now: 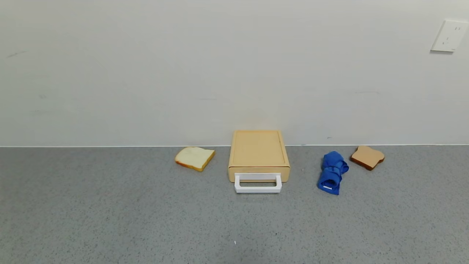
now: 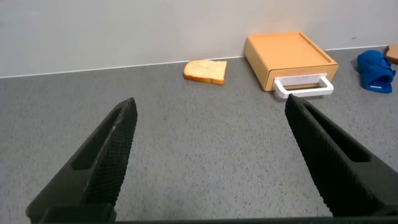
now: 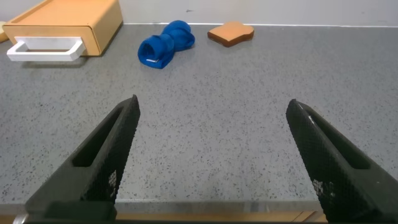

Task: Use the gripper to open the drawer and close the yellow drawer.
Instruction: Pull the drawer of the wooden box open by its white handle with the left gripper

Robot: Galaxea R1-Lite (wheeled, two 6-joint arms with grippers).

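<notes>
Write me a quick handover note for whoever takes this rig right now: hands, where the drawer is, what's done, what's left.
Left hand: open, empty, low over the counter, well short of the drawer.
Right hand: open, empty, likewise back from everything.
Yellow drawer: against the wall, fully shut, white handle facing the robot.
Nearby: pale bread slice on its left, blue cloth and brown bread slice on its right.
Done: nothing visible.
Left: grip the handle, pull the drawer open, push it shut.
</notes>
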